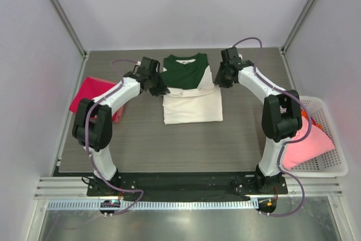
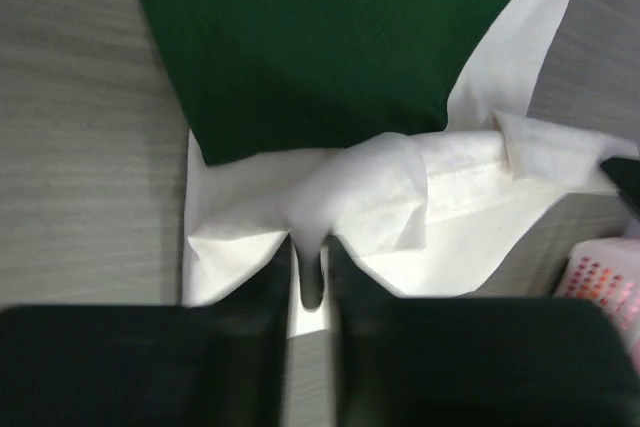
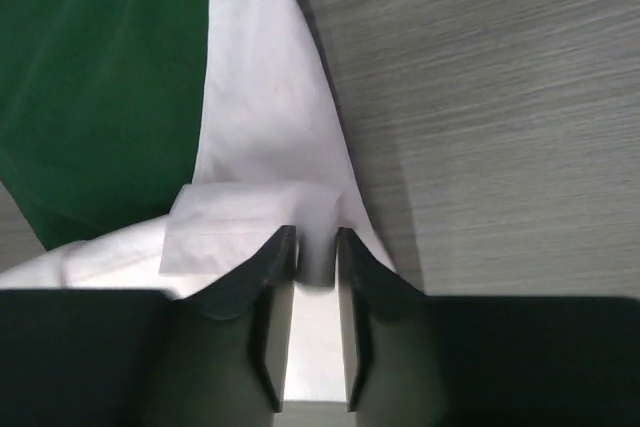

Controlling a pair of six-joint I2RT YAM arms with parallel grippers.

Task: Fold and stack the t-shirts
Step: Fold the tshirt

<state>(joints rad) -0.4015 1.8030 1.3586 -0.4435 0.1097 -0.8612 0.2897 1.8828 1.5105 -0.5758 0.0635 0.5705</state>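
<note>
The left gripper (image 1: 160,88) is letting go of the left edge of the cream-and-green t-shirt (image 1: 192,108), which is lying centred on the bench (image 1: 141,139), its long axis pointing away from the arm bases. The right gripper (image 1: 219,80) is releasing the opposite edge, level with its partner; each arm is sitting equally near.

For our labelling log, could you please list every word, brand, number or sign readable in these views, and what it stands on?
No text can be read.
The cream-white and green t-shirt shows no lettering on its visible side.
The magenta-red t-shirt and the pink t-shirt show no print.
A pink dotted patch at the edge of the left wrist view is too blurred to read.
</note>
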